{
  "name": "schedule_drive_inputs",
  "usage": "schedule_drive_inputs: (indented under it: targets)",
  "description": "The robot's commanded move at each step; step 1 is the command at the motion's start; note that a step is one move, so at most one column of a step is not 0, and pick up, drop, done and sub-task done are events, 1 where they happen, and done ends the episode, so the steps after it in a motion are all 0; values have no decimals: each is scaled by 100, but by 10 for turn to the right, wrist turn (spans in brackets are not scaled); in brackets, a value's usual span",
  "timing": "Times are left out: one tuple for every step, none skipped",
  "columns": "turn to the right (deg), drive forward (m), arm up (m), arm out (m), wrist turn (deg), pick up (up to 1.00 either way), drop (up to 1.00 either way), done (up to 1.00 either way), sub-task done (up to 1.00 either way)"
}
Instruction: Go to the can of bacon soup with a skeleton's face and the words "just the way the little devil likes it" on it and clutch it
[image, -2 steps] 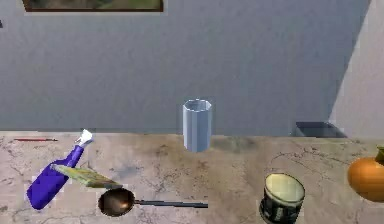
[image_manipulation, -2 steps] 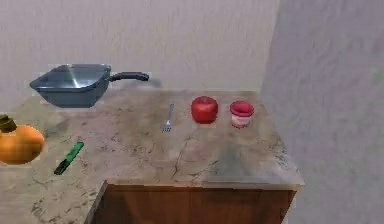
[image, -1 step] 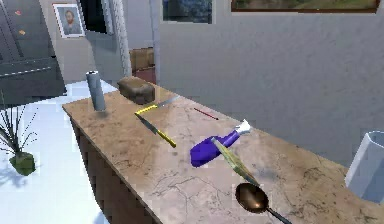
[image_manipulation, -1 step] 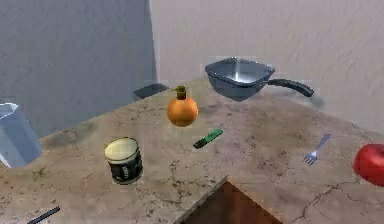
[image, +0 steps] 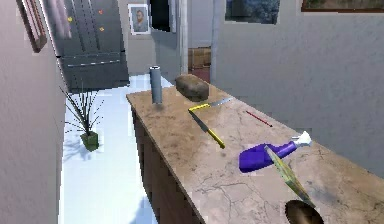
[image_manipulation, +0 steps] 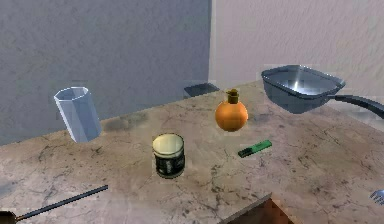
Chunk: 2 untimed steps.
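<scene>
A small can (image_manipulation: 170, 156) with a dark label and a pale top stands upright on the marbled brown countertop (image_manipulation: 300, 170), near the middle of the arm side view. Its label is too small to read. To its left stands a tilted-looking clear glass (image_manipulation: 76, 112), and behind it to the right a round orange vase (image_manipulation: 231, 112).
A grey pan (image_manipulation: 300, 88), a green stick (image_manipulation: 255, 150) and a thin utensil (image_manipulation: 60, 203) share that counter. Ahead, a long counter (image: 230, 170) carries a grey cylinder (image: 156, 85), a brown loaf (image: 191, 87), a knife (image: 208, 125) and a purple spray bottle (image: 268, 155). A potted plant (image: 88, 122) stands on the pale floor.
</scene>
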Motion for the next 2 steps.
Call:
schedule_drive_inputs:
  targets:
    - [0, 0, 50, 0, 0, 0, 0, 0, 0]
    - [0, 0, 38, 0, 0, 0, 0, 0, 0]
